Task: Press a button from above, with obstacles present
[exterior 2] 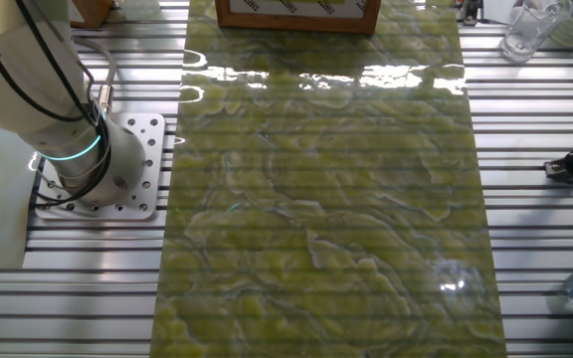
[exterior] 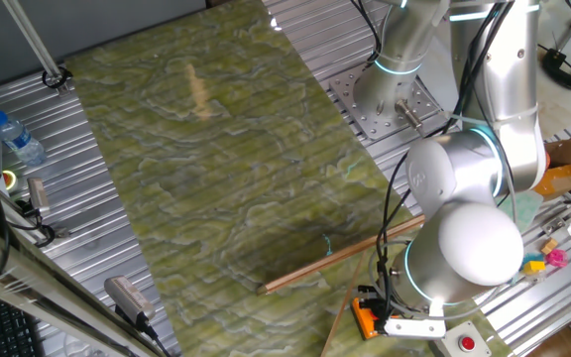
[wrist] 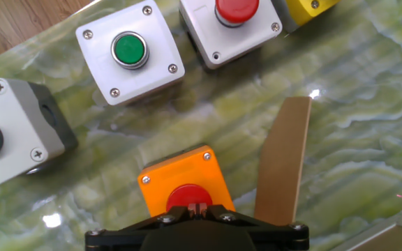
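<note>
In the hand view the orange button box (wrist: 165,183) with its round red cap (wrist: 180,197) lies right below my gripper (wrist: 198,207). The fingertips are shut together over the near edge of the cap; I cannot tell whether they touch it. A light-brown wooden stick (wrist: 283,160) lies just right of the box, with its end near the white-grey boxes. In one fixed view the long stick (exterior: 335,256) lies across the mat, and the orange box (exterior: 365,318) shows under the arm, with the gripper over it. A thin light-brown stick (exterior: 338,323) shows left of the box.
Other button boxes stand beyond the orange one: a white box with a green cap (wrist: 130,52), a white-grey box with a red cap (wrist: 230,28), a yellow box (wrist: 309,7) and a grey box with a red cap (wrist: 9,132). The other fixed view shows only the arm base (exterior 2: 93,164) and the mat.
</note>
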{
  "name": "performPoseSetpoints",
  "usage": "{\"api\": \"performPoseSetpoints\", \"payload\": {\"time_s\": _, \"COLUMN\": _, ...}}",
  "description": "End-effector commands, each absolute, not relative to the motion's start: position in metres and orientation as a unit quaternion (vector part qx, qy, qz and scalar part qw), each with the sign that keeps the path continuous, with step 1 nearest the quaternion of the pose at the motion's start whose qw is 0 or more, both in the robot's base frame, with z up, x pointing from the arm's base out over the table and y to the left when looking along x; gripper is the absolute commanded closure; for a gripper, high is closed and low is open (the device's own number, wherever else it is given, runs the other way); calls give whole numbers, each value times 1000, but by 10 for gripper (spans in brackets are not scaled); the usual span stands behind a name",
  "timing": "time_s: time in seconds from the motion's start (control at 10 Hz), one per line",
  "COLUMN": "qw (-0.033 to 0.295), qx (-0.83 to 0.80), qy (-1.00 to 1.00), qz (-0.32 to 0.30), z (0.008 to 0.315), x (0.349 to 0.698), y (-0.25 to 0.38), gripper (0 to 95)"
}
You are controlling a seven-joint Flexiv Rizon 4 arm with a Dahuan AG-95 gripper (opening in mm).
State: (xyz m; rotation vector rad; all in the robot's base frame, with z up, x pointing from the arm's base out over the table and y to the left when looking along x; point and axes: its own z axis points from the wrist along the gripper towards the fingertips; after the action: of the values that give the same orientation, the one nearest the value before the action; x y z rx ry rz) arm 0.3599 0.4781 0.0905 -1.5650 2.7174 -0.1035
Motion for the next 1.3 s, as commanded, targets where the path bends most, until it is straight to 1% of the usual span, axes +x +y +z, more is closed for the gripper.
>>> {"api": "performPoseSetpoints", "payload": {"time_s": 0.1, "qw": 7, "qx": -498, "qy": 867, "qz": -35, "z": 58, "x": 361, "y": 476, "gripper": 950}}
{"api": "performPoseSetpoints", "payload": {"time_s": 0.7, "qw": 8, "qx": -498, "qy": 866, "qz": -37, "z": 53, "x": 365, "y": 480, "gripper": 950}}
{"api": "performPoseSetpoints", "payload": {"time_s": 1.3, "qw": 14, "qx": -497, "qy": 866, "qz": -44, "z": 40, "x": 364, "y": 480, "gripper": 950}}
